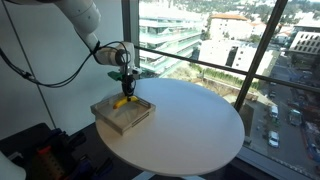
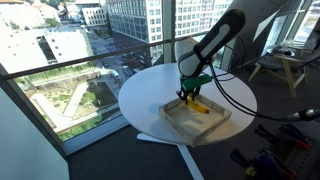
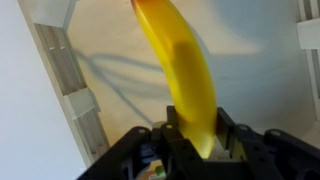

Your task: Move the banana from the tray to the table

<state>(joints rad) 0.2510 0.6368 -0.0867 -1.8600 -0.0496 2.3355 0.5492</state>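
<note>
The yellow banana (image 3: 180, 60) sits between my gripper's (image 3: 197, 128) two black fingers, which are shut on its near end. It hangs over the pale flat bottom of the light wooden tray (image 3: 70, 80). In both exterior views the gripper (image 1: 124, 88) (image 2: 190, 92) holds the banana (image 1: 122, 100) (image 2: 197, 104) just above the tray (image 1: 112, 118) (image 2: 182, 127), which rests on the round white table (image 1: 190, 125) (image 2: 145, 90). I cannot tell whether the banana's far tip still touches the tray bottom.
The tray lies near one edge of the table. Glass windows with a dark rail (image 1: 220, 68) stand close behind the table. A chair or stand (image 2: 285, 70) is in the room beyond the table.
</note>
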